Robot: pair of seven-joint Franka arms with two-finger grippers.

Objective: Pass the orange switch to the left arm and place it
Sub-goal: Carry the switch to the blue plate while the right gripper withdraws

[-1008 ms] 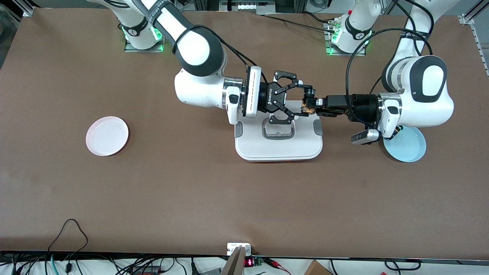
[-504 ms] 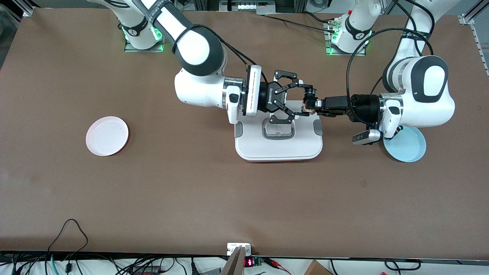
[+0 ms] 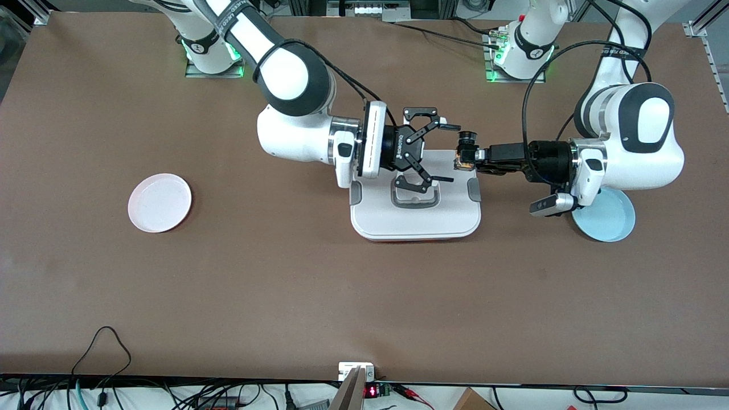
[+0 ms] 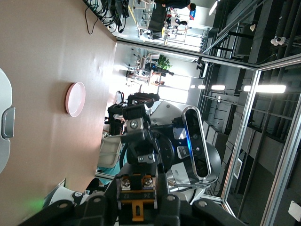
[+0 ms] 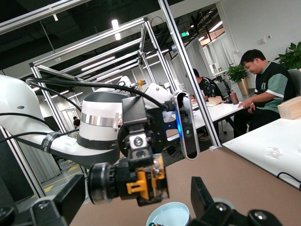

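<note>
The brown table (image 3: 285, 285) carries a large white rounded-rectangle plastic box (image 3: 416, 213) with grey side clips at its middle. A round pink plate (image 3: 159, 203) lies toward the right arm's end, a round blue plate (image 3: 609, 219) toward the left arm's end. Both white jointed arms reach in level over the box's edge nearest the bases. The right gripper (image 3: 441, 152) has its jaws spread wide, holding nothing. The left gripper (image 3: 464, 159) is clamped on the tiny black-and-orange push-button switch (image 3: 465, 152), held in the air just beside the right gripper's fingertips.
</note>
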